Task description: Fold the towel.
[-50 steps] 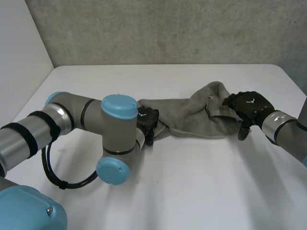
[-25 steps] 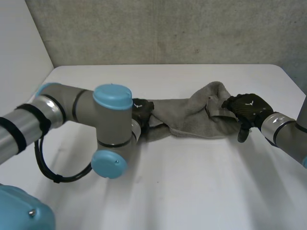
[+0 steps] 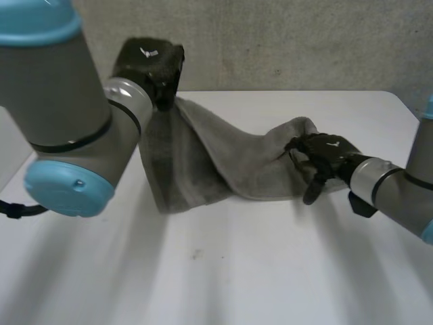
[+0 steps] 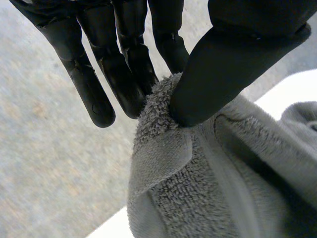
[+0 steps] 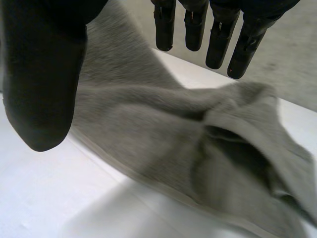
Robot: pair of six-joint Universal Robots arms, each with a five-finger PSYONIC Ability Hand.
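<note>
towel point(image 3: 203, 159) of grey terry was seen stretched between the two hands over the white table point(image 3: 237, 271). one corner of it was pinched by the left hand point(image 3: 150, 62), which was held high over the table's far left part, in front of the grey wall point(image 3: 284, 40). in the left wrist view that corner was found clamped between the thumb point(image 4: 223, 74) and the straight fingers point(image 4: 121, 74) (the hem was folded over just below the pinch). from the corner the cloth was draped downward in a broad sheet, with its lower edge laid on the table. it was then run across to the right, where it was gathered into a rumpled heap. the right hand point(image 3: 323, 150) was placed at that heap, low at the table's right side. in the right wrist view its fingers were shown straight and spread well apart from its thumb, with the bunched cloth under the palm and nothing gripped. whether the fingertips were touching the cloth could not be told. the left arm point(image 3: 64, 115) was seen close to the camera.
</note>
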